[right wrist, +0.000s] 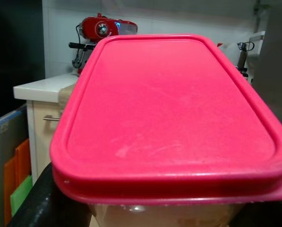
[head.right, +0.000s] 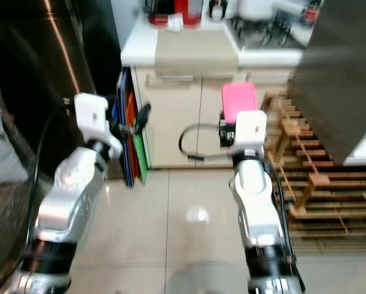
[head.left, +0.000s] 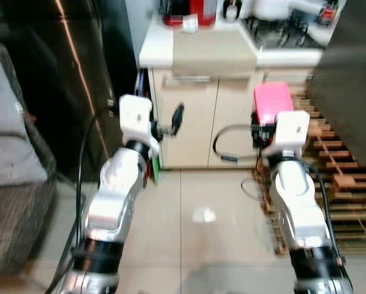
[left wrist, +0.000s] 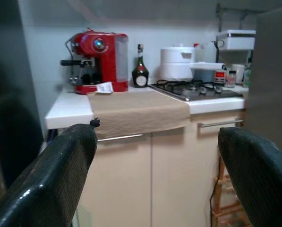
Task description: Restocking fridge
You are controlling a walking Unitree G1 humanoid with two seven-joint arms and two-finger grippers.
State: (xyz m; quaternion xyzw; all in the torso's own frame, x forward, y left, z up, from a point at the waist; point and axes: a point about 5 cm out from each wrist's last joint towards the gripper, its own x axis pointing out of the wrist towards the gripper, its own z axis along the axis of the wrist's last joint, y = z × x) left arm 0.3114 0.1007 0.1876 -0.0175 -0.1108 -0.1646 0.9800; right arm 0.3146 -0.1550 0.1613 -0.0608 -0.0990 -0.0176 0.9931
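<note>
I have one container with a pink lid (right wrist: 171, 118) clamped in my right gripper (head.left: 263, 130), held up in front of the cream cabinet (head.left: 198, 119); the lid is smooth plastic, a rounded rectangle, the tub below it pale. My left gripper (left wrist: 159, 175) is spread wide and empty, two black fingers (left wrist: 60, 175) apart. Glossy tile floor (head.left: 201, 214) lies open between my arms. A wooden slatted rack (head.left: 342, 184) crowds my right; a dark fridge door (head.left: 54, 73) stands on my left.

I see a smooth, faintly scuffed pink plastic lid (right wrist: 169, 109), glossy pale floor tiles (head.left: 195, 226), a slatted wooden rack (head.left: 342, 177), matt beige cloth (left wrist: 136, 111) and my right end effector's (right wrist: 145, 210) rough black fingers (right wrist: 41, 203).
</note>
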